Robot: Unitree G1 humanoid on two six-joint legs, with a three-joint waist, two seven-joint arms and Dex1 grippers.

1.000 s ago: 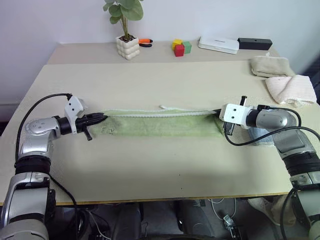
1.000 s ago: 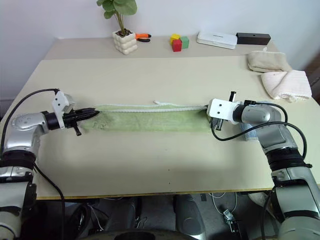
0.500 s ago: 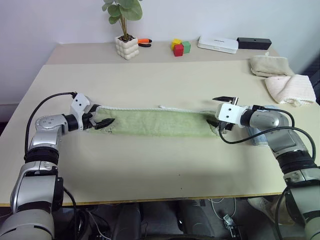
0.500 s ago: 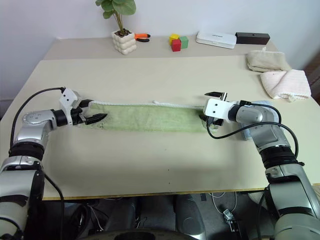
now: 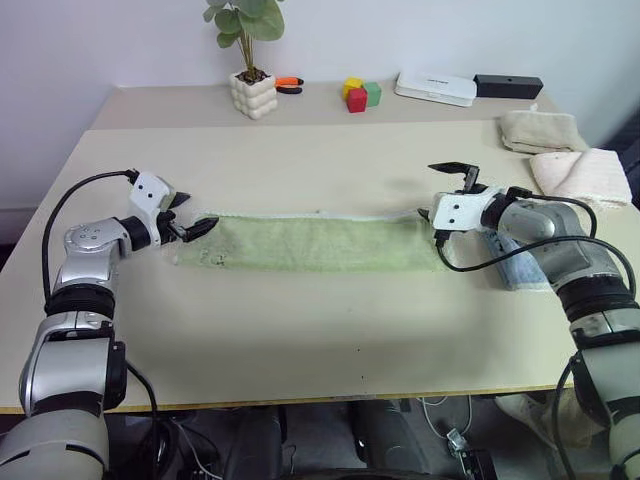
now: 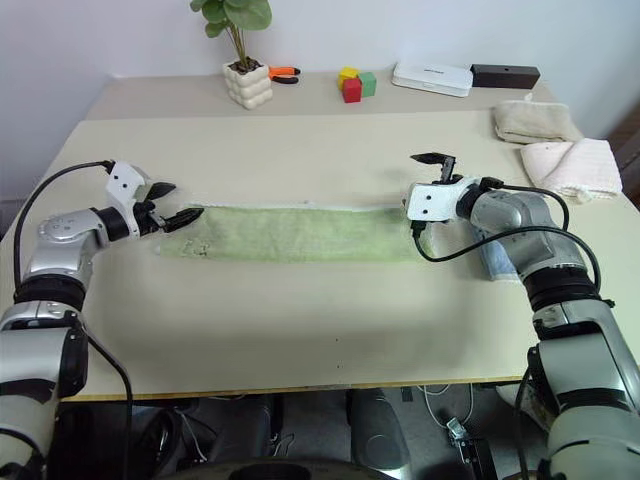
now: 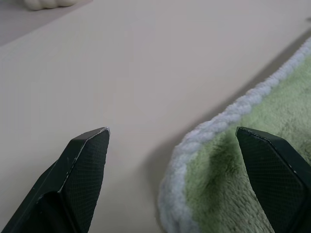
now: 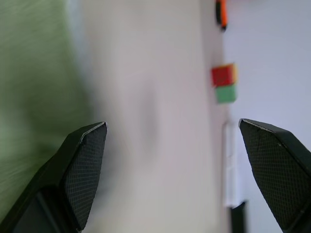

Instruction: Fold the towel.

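Observation:
The towel (image 5: 310, 243), light green with white stitched edging, lies flat on the table (image 5: 300, 330) as a long narrow strip running left to right. My left gripper (image 5: 195, 214) is open just off the towel's left end with nothing between its fingers. In the left wrist view the towel's white-edged corner (image 7: 218, 160) lies on the table below the open left gripper (image 7: 172, 130). My right gripper (image 5: 433, 190) hangs open above the towel's right end, holding nothing. The right wrist view looks past its spread fingers (image 8: 82, 165) at a blurred stretch of the towel (image 8: 34, 73).
A light blue folded towel (image 5: 515, 265) lies under my right forearm. Beige (image 5: 540, 130) and cream-pink (image 5: 582, 175) folded towels sit at the right edge. Along the back stand a potted plant (image 5: 254, 93), an orange-handled tool (image 5: 290, 84), coloured blocks (image 5: 362, 95), a white box (image 5: 437, 88) and a black box (image 5: 509, 86).
Both grippers were shut on the towel's ends and have opened, letting go. The towel has settled flat. The right hand has lifted a little, and the right wrist has rolled.

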